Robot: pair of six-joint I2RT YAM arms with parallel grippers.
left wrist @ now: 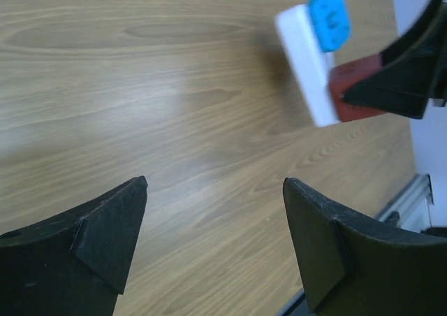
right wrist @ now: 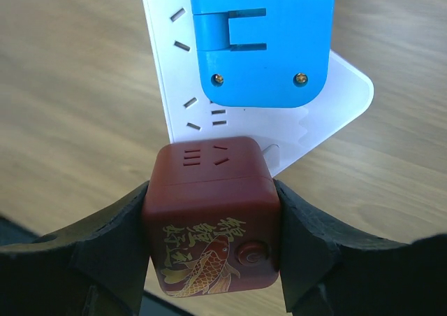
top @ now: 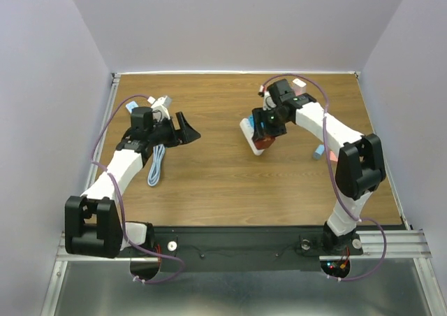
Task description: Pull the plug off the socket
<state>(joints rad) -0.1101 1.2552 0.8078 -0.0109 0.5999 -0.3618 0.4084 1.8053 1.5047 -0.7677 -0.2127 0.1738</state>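
Observation:
A dark red cube plug point(right wrist: 209, 218) with a gold fish print sits plugged into the end of a white socket strip point(right wrist: 166, 64). A blue plug point(right wrist: 262, 36) occupies the strip beside it. My right gripper point(right wrist: 211, 189) is shut on the red cube, one pad on each side. From above, the strip point(top: 246, 130) is held in the air above mid-table with the red plug point(top: 264, 145) at its near end under the right gripper point(top: 269, 128). My left gripper point(top: 187, 130) hangs open and empty well to the left; its wrist view shows the strip point(left wrist: 304, 57) and red plug point(left wrist: 351, 85) in the distance.
A white cable point(top: 156, 163) lies coiled under the left arm. A small light-blue piece point(top: 318, 152) rests on the wood right of the strip. The table's side rails and purple walls close in the workspace.

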